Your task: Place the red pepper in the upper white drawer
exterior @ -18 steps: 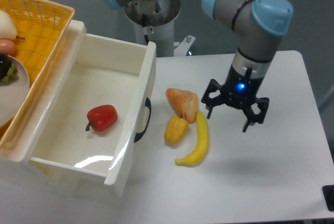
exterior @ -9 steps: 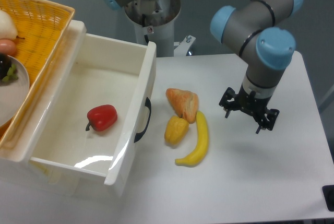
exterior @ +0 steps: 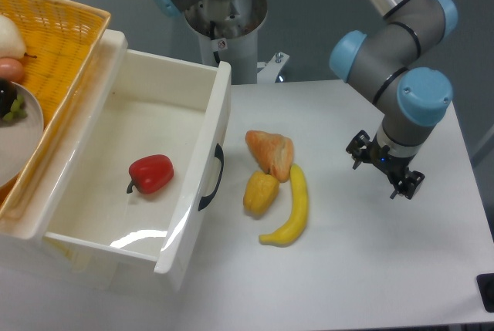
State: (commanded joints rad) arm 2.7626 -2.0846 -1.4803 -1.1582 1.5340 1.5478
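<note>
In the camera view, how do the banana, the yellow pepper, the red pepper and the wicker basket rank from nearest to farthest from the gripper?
Measured from the gripper:
1. Banana, on the table to its left.
2. Yellow pepper, just beyond the banana.
3. Red pepper, inside the open white drawer.
4. Wicker basket, far left corner.

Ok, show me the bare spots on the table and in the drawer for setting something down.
Bare tabletop: the whole front strip below the banana, and the back area behind the croissant piece. Inside the upper white drawer, the floor behind the red pepper is free. Crowded: the cluster around the yellow pepper.
</note>
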